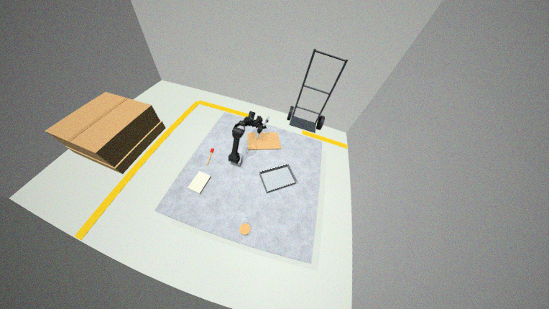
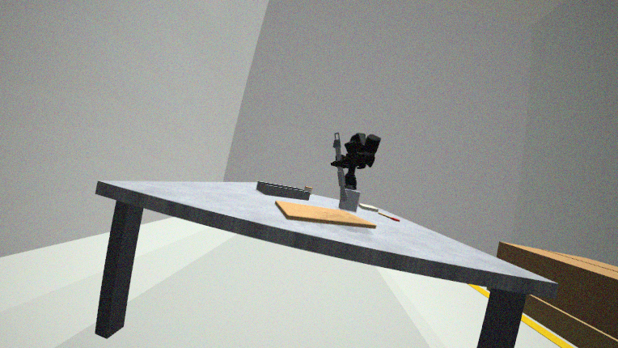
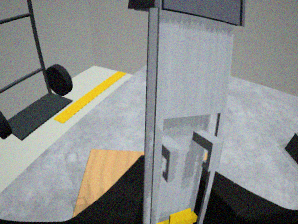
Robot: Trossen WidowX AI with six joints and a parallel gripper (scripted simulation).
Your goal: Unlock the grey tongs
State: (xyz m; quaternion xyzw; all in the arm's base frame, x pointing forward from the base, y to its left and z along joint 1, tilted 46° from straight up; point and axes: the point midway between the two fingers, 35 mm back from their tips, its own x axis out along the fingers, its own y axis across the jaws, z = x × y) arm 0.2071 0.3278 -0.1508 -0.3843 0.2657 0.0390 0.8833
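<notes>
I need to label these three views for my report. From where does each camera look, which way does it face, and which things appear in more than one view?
Top: high above, looking down on the table, roasting tin and whole arm.
Exterior: low beside the table, looking up at the arm and pincer holding the grey tongs nearly upright.
Wrist: on the pincer, looking along the tongs toward the hand truck.
Shared: the wooden board appears in all three; the hand truck in top and wrist.
</notes>
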